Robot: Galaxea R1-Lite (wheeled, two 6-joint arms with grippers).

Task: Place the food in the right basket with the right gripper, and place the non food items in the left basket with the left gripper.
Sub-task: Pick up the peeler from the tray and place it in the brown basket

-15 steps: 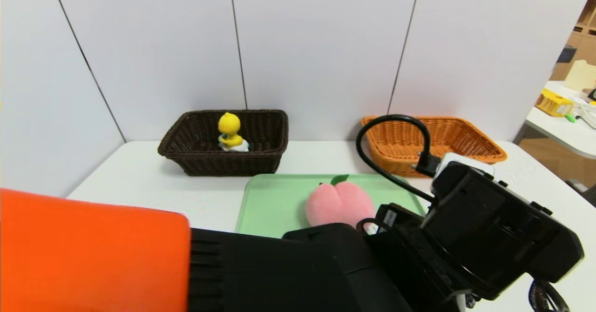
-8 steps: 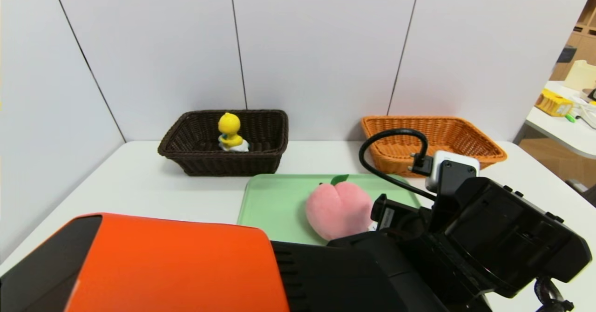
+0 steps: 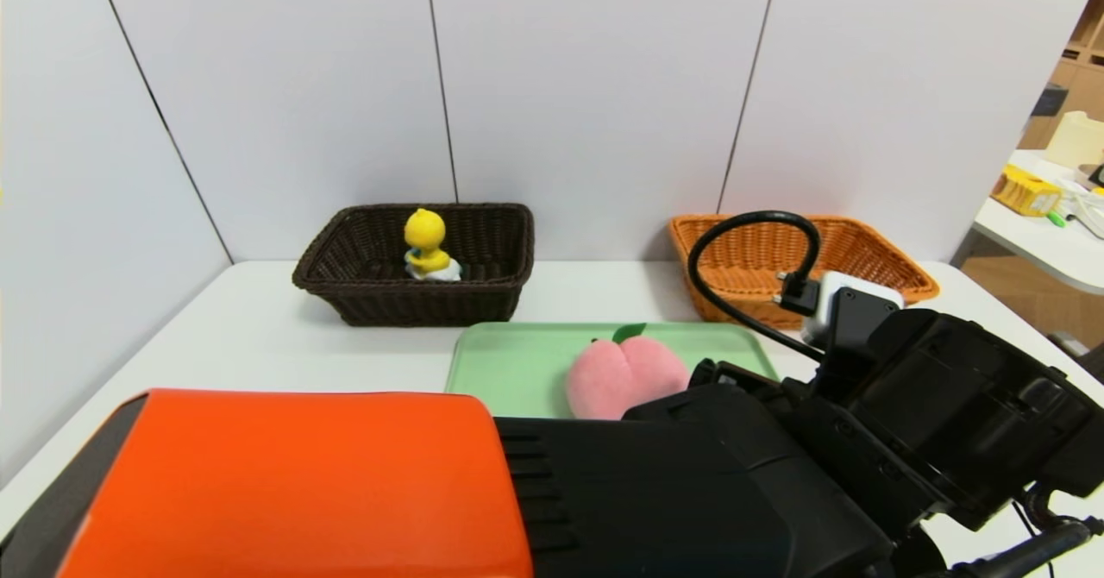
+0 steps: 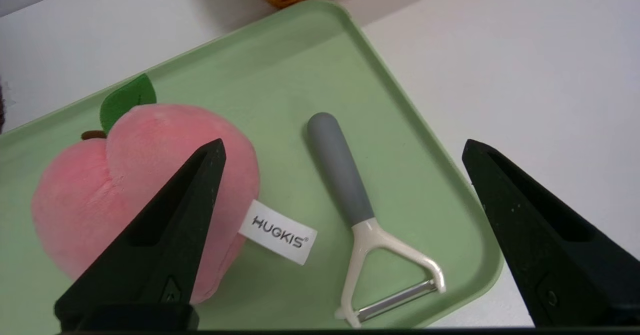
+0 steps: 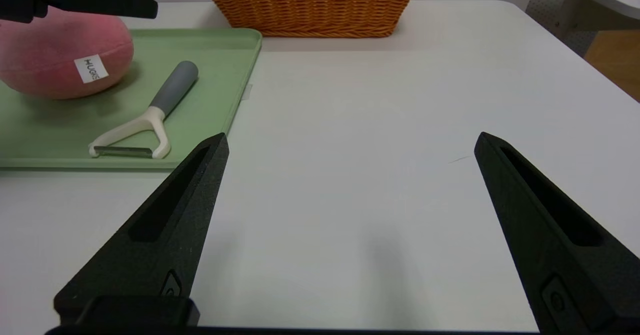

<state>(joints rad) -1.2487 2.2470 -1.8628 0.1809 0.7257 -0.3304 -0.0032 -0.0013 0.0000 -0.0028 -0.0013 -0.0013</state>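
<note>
Tray (image 4: 280, 60), green, on desk (image 5: 380, 125): holds peach (image 4: 115, 175) and peeler (image 4: 350, 205), side by side, apart. Left claw (image 4: 342, 147): released, spread above tray, over peeler. Right claw (image 5: 350, 145): released, over bare desk beside tray. Orange basket (image 3: 871, 254) behind tray. Brown basket (image 3: 345, 280) behind tray, holding duck (image 3: 427, 246).

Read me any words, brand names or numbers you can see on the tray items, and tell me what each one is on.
"HUGKIS": printed on the white tag sewn to the pink plush peach on the green tray.
The peeler beside it shows no lettering.
The yellow box on the far side table has markings too small to read.
</note>
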